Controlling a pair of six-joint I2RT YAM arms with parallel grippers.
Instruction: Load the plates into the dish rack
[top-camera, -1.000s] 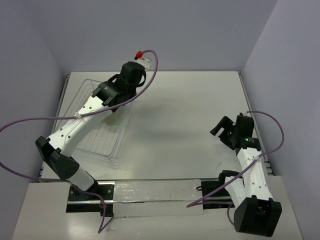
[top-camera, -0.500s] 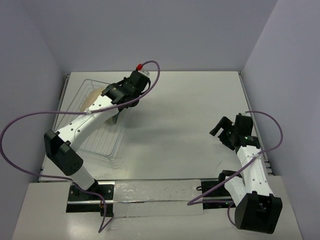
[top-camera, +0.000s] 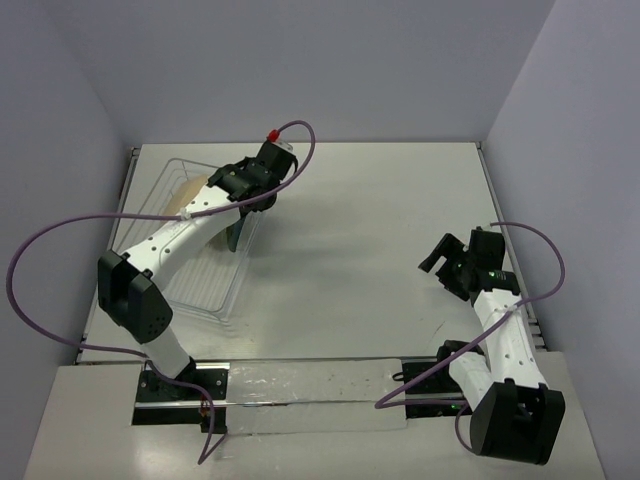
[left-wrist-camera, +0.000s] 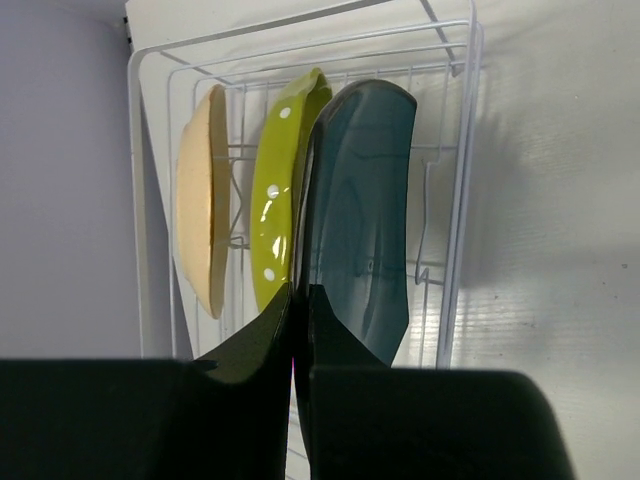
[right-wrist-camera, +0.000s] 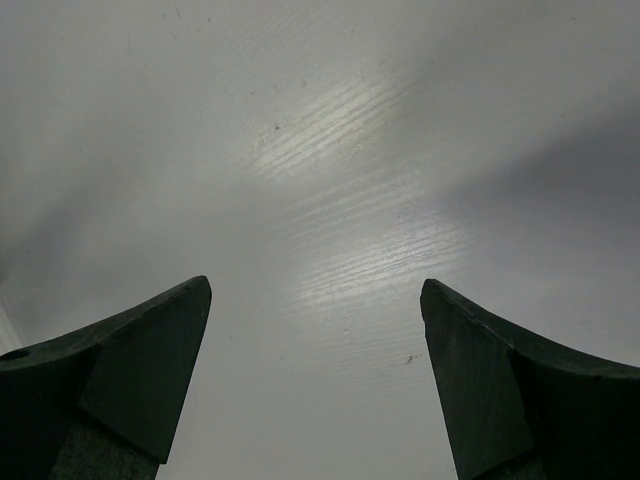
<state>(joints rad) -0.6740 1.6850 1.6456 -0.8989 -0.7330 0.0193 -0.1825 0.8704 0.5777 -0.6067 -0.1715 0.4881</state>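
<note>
The white wire dish rack (left-wrist-camera: 462, 180) stands at the table's far left, also seen from above (top-camera: 200, 290). In it stand on edge the cream plate (left-wrist-camera: 203, 220), the yellow-green dotted plate (left-wrist-camera: 278, 190) and the dark teal plate (left-wrist-camera: 360, 220), side by side. From above I see the cream plate (top-camera: 188, 195) and the teal plate (top-camera: 237, 235); the yellow-green one is hidden under the arm. My left gripper (left-wrist-camera: 300, 295) is shut on the teal plate's near rim, over the rack (top-camera: 232, 200). My right gripper (top-camera: 440, 258) is open and empty above bare table (right-wrist-camera: 315, 290).
The rack sits close to the left wall, with its clear tray base (top-camera: 215, 300) reaching toward me. A purple cable (top-camera: 60, 240) loops off the left arm. A metal rail (top-camera: 310, 385) runs along the near edge between the arm bases.
My left arm has come down over the rack with the teal plate, uncovering the cream plate. The right arm has barely moved.
</note>
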